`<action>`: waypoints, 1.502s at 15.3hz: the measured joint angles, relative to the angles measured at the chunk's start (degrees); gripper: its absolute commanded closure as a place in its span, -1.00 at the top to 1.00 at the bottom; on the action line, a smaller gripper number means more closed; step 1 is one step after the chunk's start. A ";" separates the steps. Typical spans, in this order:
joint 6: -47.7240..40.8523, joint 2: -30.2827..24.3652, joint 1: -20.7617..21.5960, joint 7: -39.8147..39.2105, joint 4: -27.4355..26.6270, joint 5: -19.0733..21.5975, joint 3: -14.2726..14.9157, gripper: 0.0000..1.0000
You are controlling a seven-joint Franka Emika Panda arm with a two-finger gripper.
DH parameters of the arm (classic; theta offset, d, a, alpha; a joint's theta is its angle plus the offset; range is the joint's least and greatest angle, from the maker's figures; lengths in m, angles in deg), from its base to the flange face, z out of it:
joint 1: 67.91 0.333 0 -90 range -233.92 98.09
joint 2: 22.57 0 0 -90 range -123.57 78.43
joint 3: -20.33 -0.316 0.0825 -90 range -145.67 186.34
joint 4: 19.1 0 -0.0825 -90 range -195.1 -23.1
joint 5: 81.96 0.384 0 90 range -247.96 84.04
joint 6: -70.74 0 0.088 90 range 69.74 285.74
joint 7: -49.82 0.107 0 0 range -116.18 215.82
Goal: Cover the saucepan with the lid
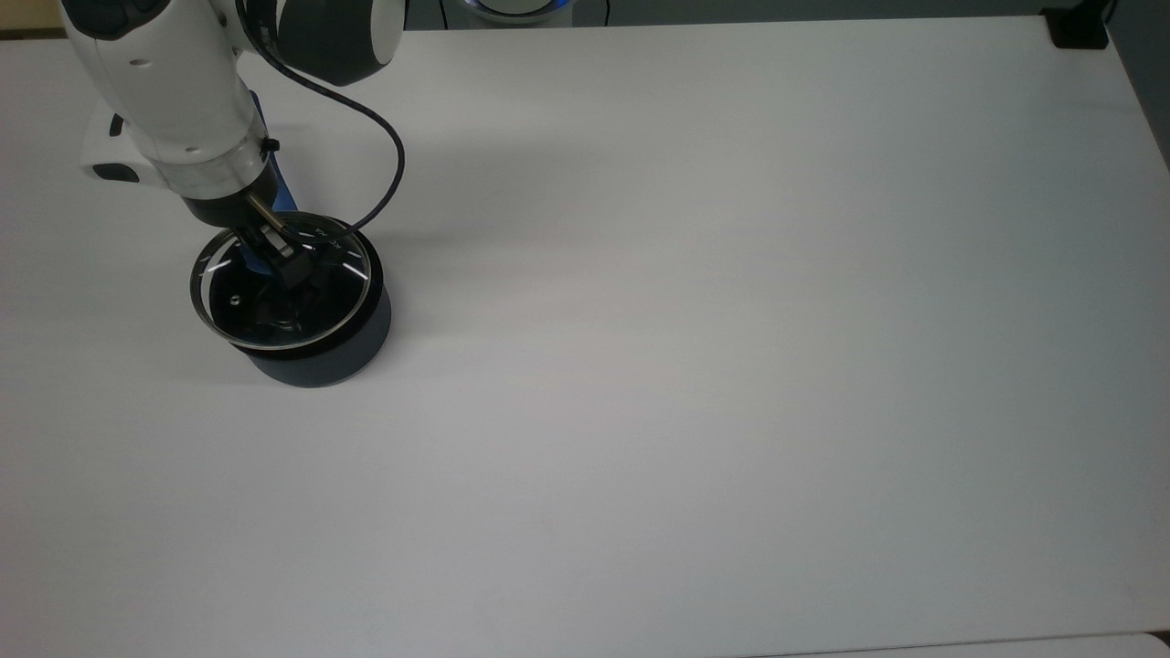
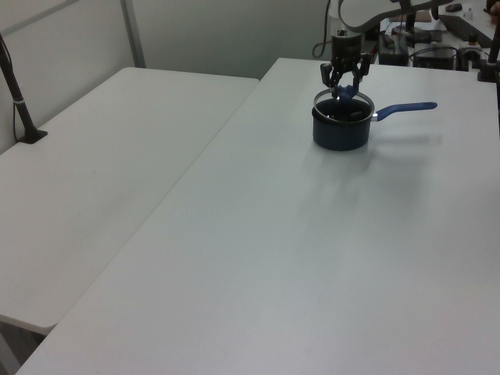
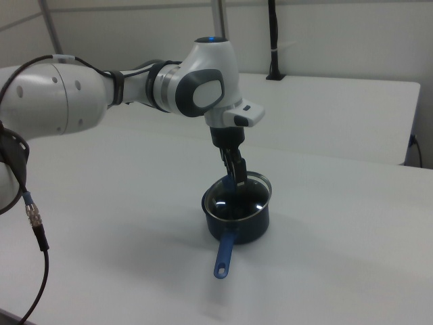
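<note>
The saucepan (image 1: 320,366) is a small dark pot near the top view's left edge. Its blue handle (image 1: 279,194) runs back under the arm. The lid (image 1: 245,315), clear glass with a metal rim, lies over the pot's mouth, set slightly toward the top view's left and a little tilted. My gripper (image 1: 279,265) reaches down from above and is shut on the lid's blue centre knob. In the left view the gripper (image 2: 346,87) stands over the saucepan (image 2: 340,134). In the right view the gripper (image 3: 233,181) holds the lid (image 3: 256,196) on the saucepan (image 3: 252,230), and the handle (image 3: 225,254) points toward the camera.
The white table (image 1: 731,366) stretches wide to the top view's right of the pot. A black cable (image 1: 398,174) loops from the arm beside the pot. A second white table (image 2: 109,172) adjoins at the left view's left, with a black post (image 2: 19,101) on it.
</note>
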 measured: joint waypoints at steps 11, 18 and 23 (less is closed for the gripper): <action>-0.23 0.93 0.28 -0.07 -0.12 0.00 -0.22 1.00; -0.24 1.12 0.21 -0.07 0.10 0.00 -0.13 1.00; -0.23 1.05 0.11 -0.07 0.35 0.00 -0.10 0.79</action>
